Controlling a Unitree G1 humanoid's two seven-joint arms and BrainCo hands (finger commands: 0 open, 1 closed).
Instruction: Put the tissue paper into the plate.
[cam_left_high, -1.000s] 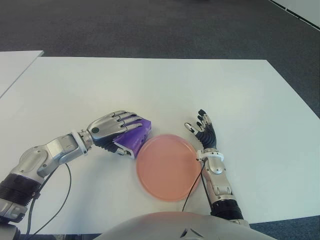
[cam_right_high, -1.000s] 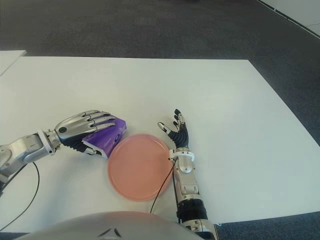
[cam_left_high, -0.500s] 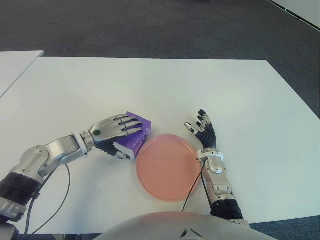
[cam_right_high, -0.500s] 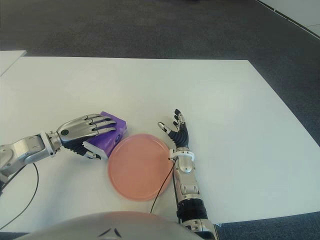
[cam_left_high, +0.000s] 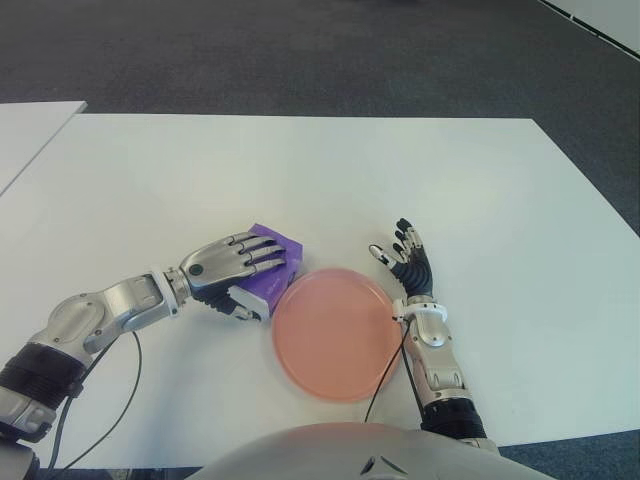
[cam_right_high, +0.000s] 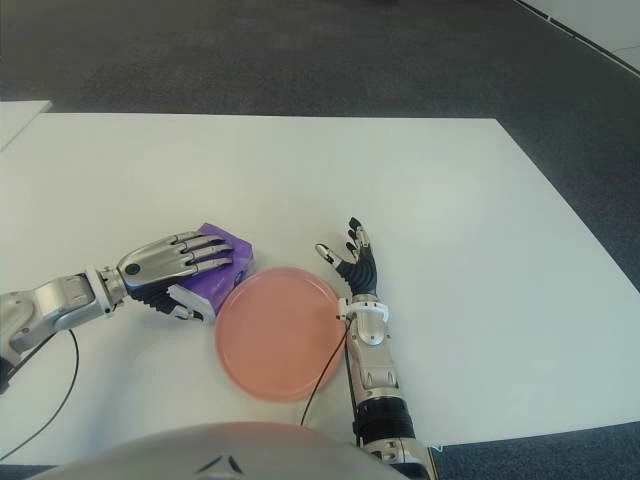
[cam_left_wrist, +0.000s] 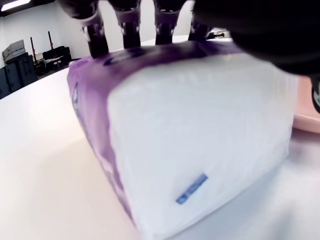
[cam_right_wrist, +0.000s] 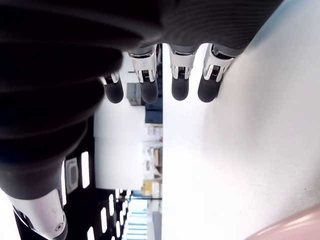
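Note:
The tissue paper is a purple and white pack (cam_left_high: 278, 247) lying on the white table (cam_left_high: 300, 170), just left of the empty pink plate (cam_left_high: 335, 340). My left hand (cam_left_high: 232, 268) lies over the pack, its fingers (cam_left_wrist: 129, 24) stretched across the purple top and the thumb against the near white end. In the left wrist view the pack (cam_left_wrist: 200, 135) sits flat on the table with the plate's rim (cam_left_wrist: 306, 107) just past it. My right hand (cam_left_high: 403, 258) shows at the plate's right edge, fingers spread, holding nothing.
A second white table corner (cam_left_high: 30, 130) shows at the far left. Dark carpet (cam_left_high: 300, 50) lies beyond the far table edge. A black cable (cam_left_high: 120, 400) trails from my left arm near the front edge.
The pack, tilted under my left hand a second ago, now lies flat, with more of its purple top showing past the fingertips. The left hand drew back slightly. The right hand has not moved.

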